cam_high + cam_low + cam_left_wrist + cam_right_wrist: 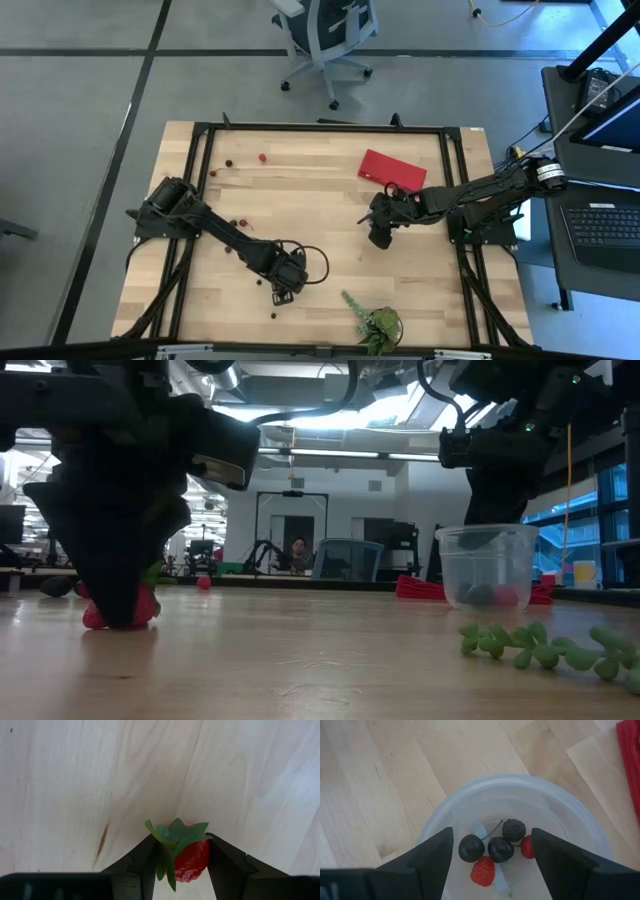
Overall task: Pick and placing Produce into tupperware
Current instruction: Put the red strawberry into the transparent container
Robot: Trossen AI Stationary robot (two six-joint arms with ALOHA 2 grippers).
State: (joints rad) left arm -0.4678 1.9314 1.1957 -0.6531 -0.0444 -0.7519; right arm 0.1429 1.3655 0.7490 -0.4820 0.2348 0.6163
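A red strawberry (192,860) with a green leafy cap lies on the wooden table, and my left gripper (181,840) is shut on it from above, near the table's front (283,293). The tupperware (487,565), a clear round cup, stands right of centre and holds dark cherries (471,847), a blackberry (513,829) and red berries (482,870). My right gripper (492,835) stands open just above the cup's mouth and touches nothing. More produce lies loose at the far left (262,157) and left of centre (238,223). My left gripper has the strawberry pinched between its two fingers, which point down from above. One finger (225,865) lies against the berry's red side (204,854); the other (142,865) meets the green cap (162,840). The berry rests on the table (120,615).
A flat red rectangular piece (392,170) lies behind the cup at the far right. A green leafy plant (375,322) lies at the front edge right of my left gripper, its stem (540,645) close in the low view. A small dark berry (275,314) sits near the front.
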